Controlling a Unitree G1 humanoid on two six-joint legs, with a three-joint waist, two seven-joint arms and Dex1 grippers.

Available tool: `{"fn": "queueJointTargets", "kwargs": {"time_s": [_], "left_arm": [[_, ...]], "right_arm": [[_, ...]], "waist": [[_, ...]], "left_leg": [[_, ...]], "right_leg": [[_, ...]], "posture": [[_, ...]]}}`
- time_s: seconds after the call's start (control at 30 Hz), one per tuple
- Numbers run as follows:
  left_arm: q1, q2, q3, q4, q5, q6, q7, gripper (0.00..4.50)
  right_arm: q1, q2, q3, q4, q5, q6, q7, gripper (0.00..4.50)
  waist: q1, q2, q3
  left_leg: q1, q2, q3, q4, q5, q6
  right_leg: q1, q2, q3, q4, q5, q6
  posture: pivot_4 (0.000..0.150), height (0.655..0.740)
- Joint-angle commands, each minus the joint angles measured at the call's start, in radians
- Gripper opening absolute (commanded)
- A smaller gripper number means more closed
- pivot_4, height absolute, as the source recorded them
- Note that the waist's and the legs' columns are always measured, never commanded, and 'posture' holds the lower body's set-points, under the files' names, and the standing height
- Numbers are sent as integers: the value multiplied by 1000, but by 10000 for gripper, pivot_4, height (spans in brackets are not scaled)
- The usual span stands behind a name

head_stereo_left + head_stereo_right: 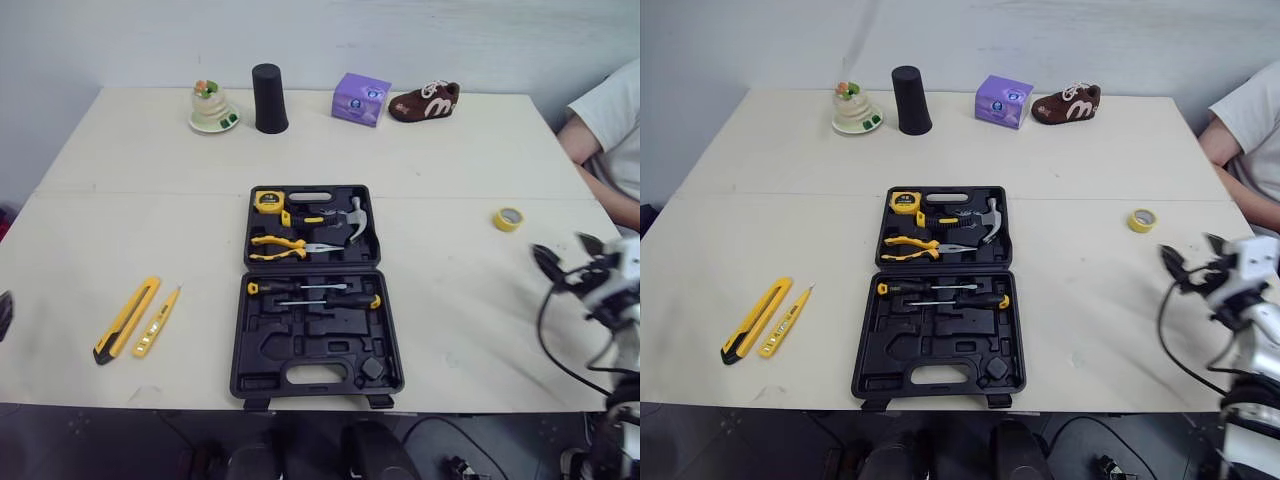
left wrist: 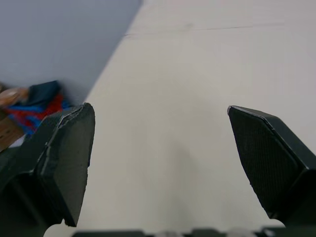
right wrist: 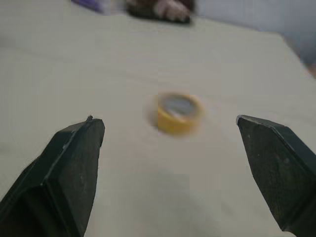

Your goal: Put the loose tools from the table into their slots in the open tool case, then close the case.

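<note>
**Right gripper spread wide, tape roll just ahead: leave it**

The right gripper (image 1: 566, 252) has its two fingers spread wide, w/ nothing between them. The yellow tape roll (image 3: 178, 113) lies flat on the table (image 1: 450, 150). It is ahead of this gripper, approx. centred between the two fingers, and not touched. I judge the step in hand is to pick up a loose tool with the left gripper, not this roll.

To do it well, bring the left gripper inward and down until one finger stands on each side of the tool. Then close across its narrow width. The tool is low and slim, so a grip too high can slip off. The fingertips should come almost to the table first.

The open tool case (image 1: 240, 340) is well apart from the right gripper, on its inner side. The tape measure (image 1: 268, 200), hammer (image 1: 355, 215), pliers (image 1: 285, 245) and screwdrivers (image 1: 310, 290) already sit in slots. I cannot tell which empty slot takes each loose tool. A person's arm (image 1: 595, 170) is near, beyond the roll on the gripper's outer side, so keep the reach short there.

The left gripper (image 2: 159, 108) is also spread and empty, over bare table. The utility knife (image 1: 127, 318) and the yellow tester (image 1: 157, 321) lie loose on its inner side, between it and the case.
</note>
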Motion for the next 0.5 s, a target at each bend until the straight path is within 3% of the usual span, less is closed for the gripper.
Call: {"fn": "queueJointTargets", "kwargs": {"time_s": [0.03,0.17,0.33,0.43,0.5], "left_arm": [[64,27,2,-152,-99,126,-70,45000],[139,61,-30,-343,-196,284,-113,45000],[175,94,-75,-463,-164,368,-86,45000],[144,78,-185,-586,-151,502,54,45000],[130,71,-230,-648,-168,579,104,45000]], "right_arm": [[-14,11,54,-172,30,63,66,44518],[-45,66,116,-282,53,92,130,44518],[-81,101,164,-365,103,137,239,44518],[-61,98,275,-493,135,119,458,44518],[-60,120,297,-557,174,156,482,44518]], "waist": [[1,0,0],[8,0,0],[8,0,1],[10,1,1],[9,1,1]], "left_leg": [[0,0,0,0,0,0],[-2,-1,-1,1,-1,2],[-2,-3,-2,1,-2,3],[-1,-2,-3,1,-2,3],[-1,-2,-4,1,-2,4]], "right_leg": [[0,0,0,0,0,0],[0,-2,-1,-2,0,0],[1,-2,-1,-3,0,0],[2,-2,-1,-3,0,0],[2,-2,-2,-3,0,0]], "posture": [[1500,7400],[1500,7400],[1500,7400],[1500,7400],[1500,7400]]}}
